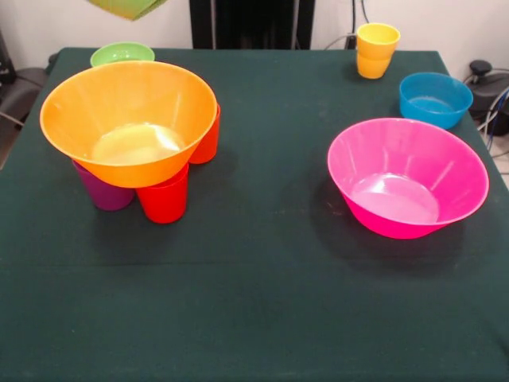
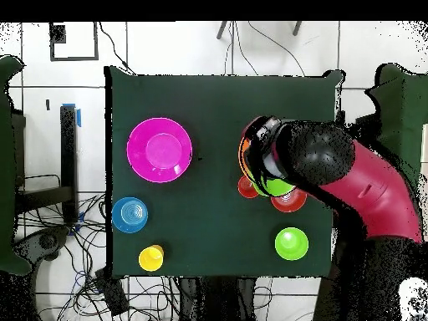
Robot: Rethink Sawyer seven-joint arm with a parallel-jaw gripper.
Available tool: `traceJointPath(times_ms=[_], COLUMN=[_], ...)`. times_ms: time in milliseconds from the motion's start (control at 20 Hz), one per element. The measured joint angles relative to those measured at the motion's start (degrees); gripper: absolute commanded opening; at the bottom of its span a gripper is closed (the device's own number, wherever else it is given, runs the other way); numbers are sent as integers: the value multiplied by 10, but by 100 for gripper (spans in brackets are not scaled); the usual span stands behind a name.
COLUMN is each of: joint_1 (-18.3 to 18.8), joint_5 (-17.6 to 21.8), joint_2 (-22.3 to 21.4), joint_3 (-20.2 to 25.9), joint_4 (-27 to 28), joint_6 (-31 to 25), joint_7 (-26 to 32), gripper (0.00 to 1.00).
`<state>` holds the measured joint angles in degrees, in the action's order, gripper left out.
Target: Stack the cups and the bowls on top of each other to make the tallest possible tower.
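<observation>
My arm (image 2: 351,180) reaches over the table (image 1: 262,270), and my claw (image 2: 266,142) hangs above the big orange bowl (image 1: 129,119). A light green bowl (image 1: 127,6) shows at the top edge of the front view, hanging above the orange one, and seems to be in my grip, though I cannot tell whether my claw is closed on it.

The orange bowl sits raised on three upright cups: a purple cup (image 1: 103,191), a red cup (image 1: 163,199) and a third red-orange cup (image 1: 208,139) behind.

A small green bowl (image 1: 122,53) rests just behind that pile. The pink bowl (image 1: 407,177) stands alone, well apart from the pile. Behind it is the blue bowl (image 1: 434,99), and farther back a yellow cup (image 1: 377,38) sits in another yellow cup (image 1: 372,67).
</observation>
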<state>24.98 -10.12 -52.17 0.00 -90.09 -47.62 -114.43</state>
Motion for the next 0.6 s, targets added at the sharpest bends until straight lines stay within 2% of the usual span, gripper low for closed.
traceJointPath(times_ms=[600], joint_1=[45], joint_5=[41], joint_2=[35], joint_3=[44], joint_4=[2], joint_6=[41], joint_7=[0], gripper=[0])
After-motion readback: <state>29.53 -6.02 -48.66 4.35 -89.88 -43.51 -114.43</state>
